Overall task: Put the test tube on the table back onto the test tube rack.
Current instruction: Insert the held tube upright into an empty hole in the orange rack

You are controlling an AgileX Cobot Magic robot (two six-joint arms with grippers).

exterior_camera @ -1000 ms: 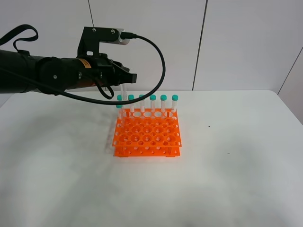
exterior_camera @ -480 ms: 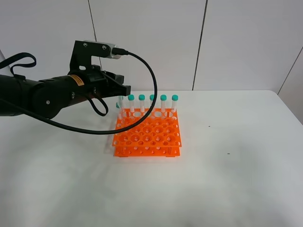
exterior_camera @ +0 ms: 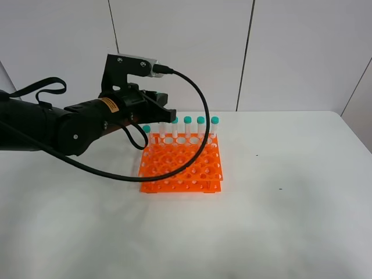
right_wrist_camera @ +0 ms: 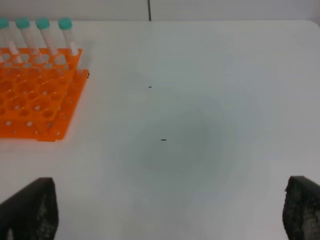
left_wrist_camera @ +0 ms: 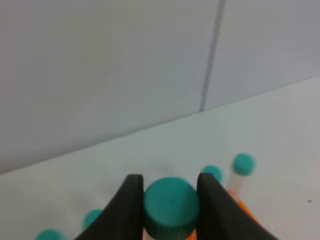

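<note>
**A:** Where is the test tube [left_wrist_camera: 170, 210]?

**B:** It is clamped by its teal cap between the two dark fingers of the left tool [exterior_camera: 165, 112]. The tool holds it over the back row of the orange rack [exterior_camera: 180, 165], toward the left end. The tool hides the tube's body, so I cannot tell whether its tip sits in a hole.

**A:** And the arms?

**B:** The left arm [exterior_camera: 52, 125] reaches in from the left, roughly level, low above the rack's back-left corner. The right tool [right_wrist_camera: 167, 202] is outside the high view. Its own camera shows its fingers spread wide, holding nothing, over bare counter [exterior_camera: 279, 226] to the right of the rack.

**A:** What crowds the spot?

**B:** Other teal-capped tubes [exterior_camera: 200, 120] stand upright along that same back row, with neighbours close on either side of the held one. A black cable [exterior_camera: 193, 79] loops from the wrist camera [exterior_camera: 139, 63] and crosses in front of the rack. Two dark specks [exterior_camera: 257, 155] mark the counter to the rack's right.

**A:** Any writing?

**B:** A yellow sticker [exterior_camera: 108, 104] on the left arm carries print too small to read. The left wrist view is blurred.
</note>
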